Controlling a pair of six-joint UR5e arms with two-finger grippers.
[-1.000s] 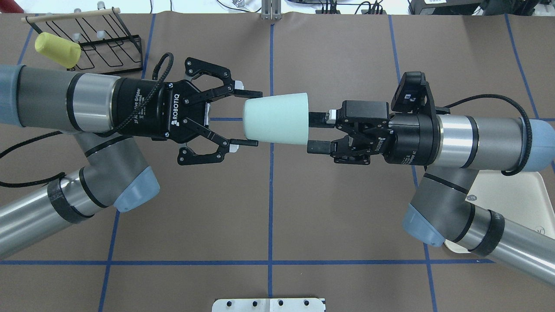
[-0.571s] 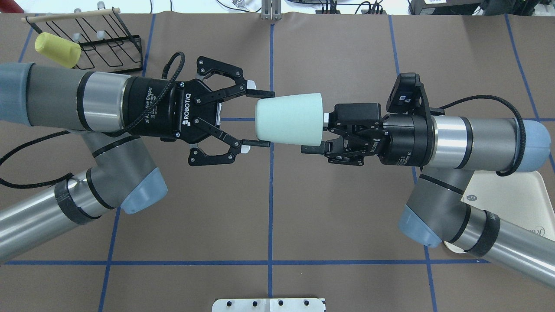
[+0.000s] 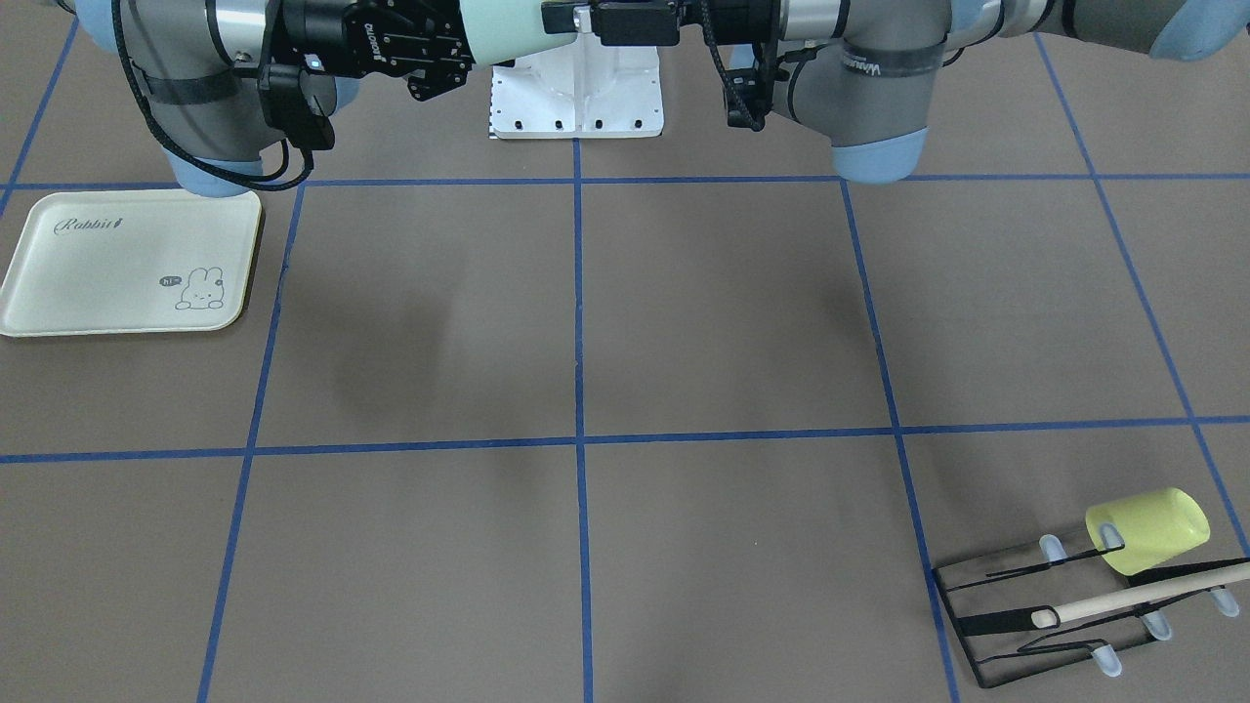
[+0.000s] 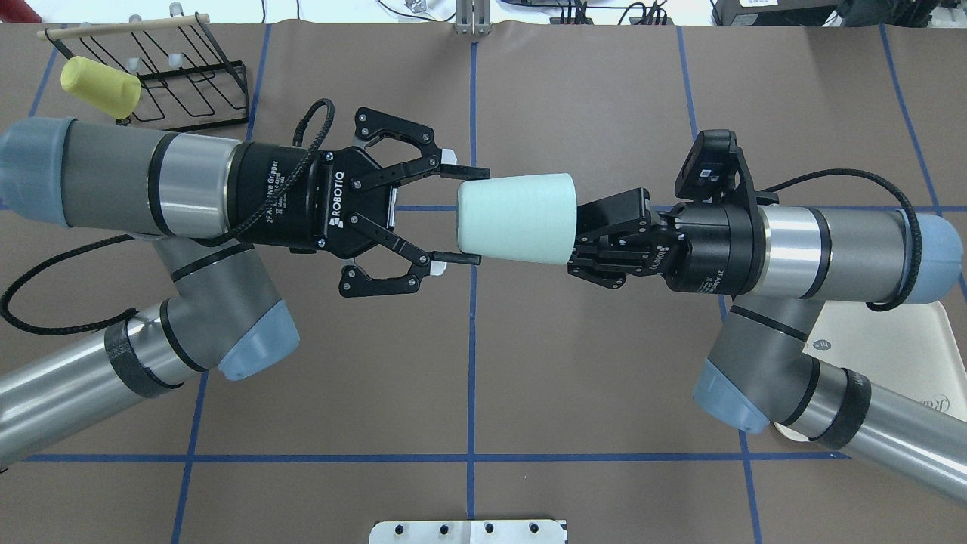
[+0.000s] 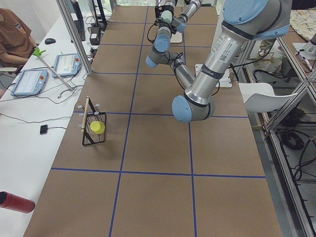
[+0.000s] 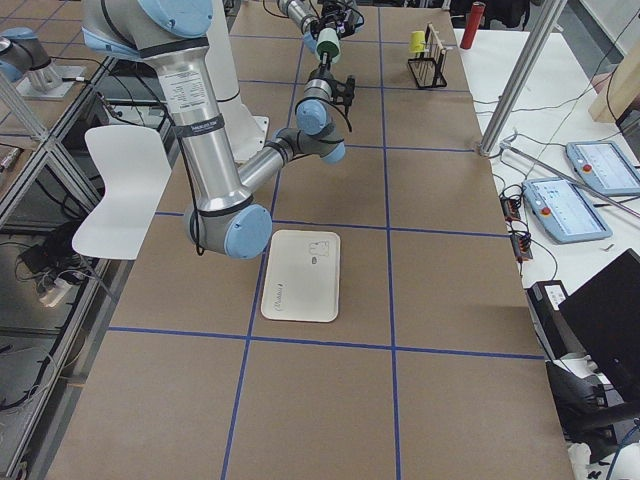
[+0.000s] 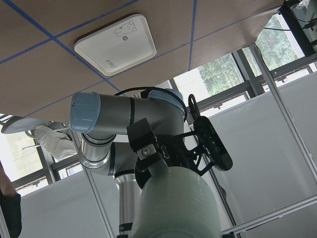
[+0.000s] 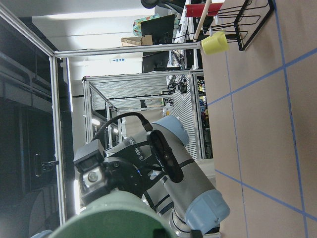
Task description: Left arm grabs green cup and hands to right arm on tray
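Brown table, yellow cup on wire rack, tray apart.

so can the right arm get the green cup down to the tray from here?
Probably yes. The right gripper looks closed on the green cup's rim, the left gripper is still holding its base, and the tray sits bare on the right arm's side.

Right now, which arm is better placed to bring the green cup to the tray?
The right arm. Its tool is closed on the green cup, and the tray lies under that arm. The left tool still grips the cup's base.
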